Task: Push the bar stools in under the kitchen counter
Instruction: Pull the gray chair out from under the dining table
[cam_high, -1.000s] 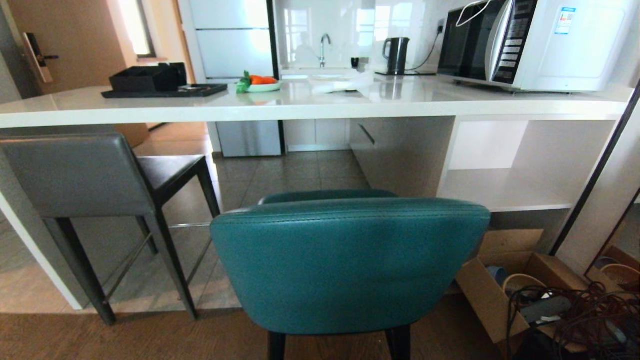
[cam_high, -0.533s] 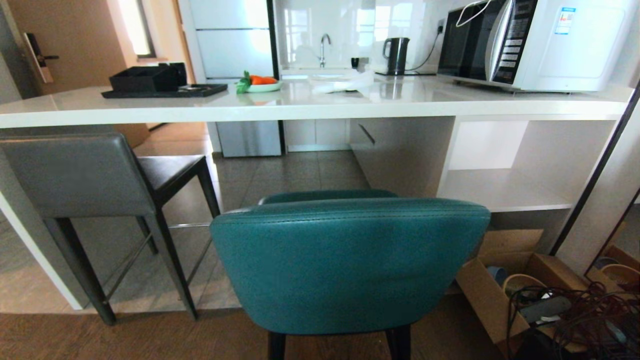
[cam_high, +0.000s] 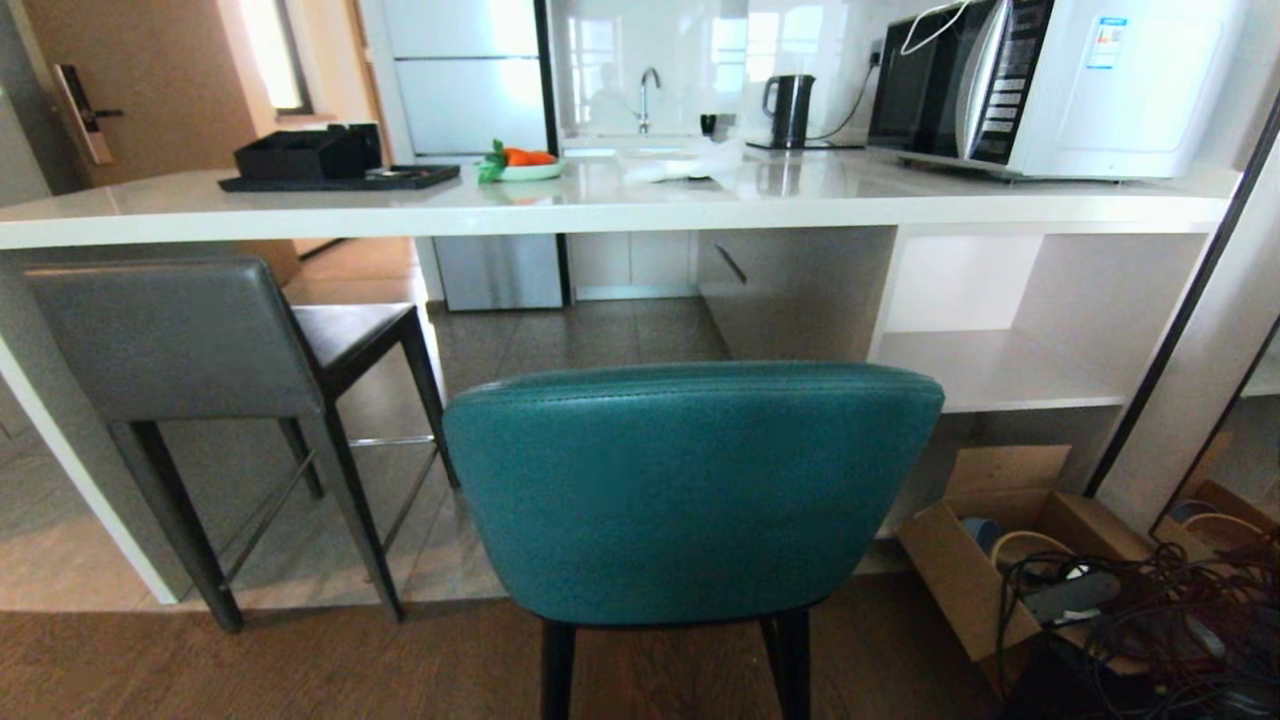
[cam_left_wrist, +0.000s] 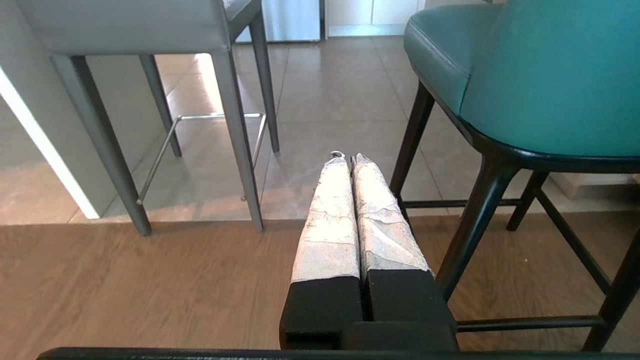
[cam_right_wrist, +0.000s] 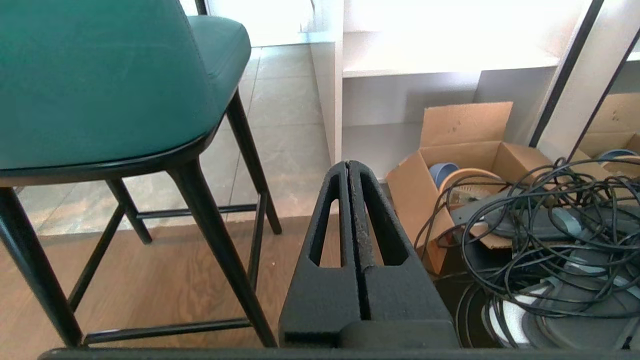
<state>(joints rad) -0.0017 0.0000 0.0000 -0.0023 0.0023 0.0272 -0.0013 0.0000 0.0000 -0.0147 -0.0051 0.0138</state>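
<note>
The teal leather stool (cam_high: 690, 490), curved-backed, stood at 6 o'clock before the glossy white surface (cam_high: 600, 205); the square grey stool (cam_high: 170, 340) at 9 o'clock. Left hand (cam_left_wrist: 348, 159) and right hand (cam_right_wrist: 348, 165) hung closed, empty, beside its black legs.

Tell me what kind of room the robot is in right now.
Most likely a small home or apartment kitchen. A white counter carries a microwave and an electric kettle, with a sink tap behind, and two bar stools, teal and grey, stand at it.
</note>
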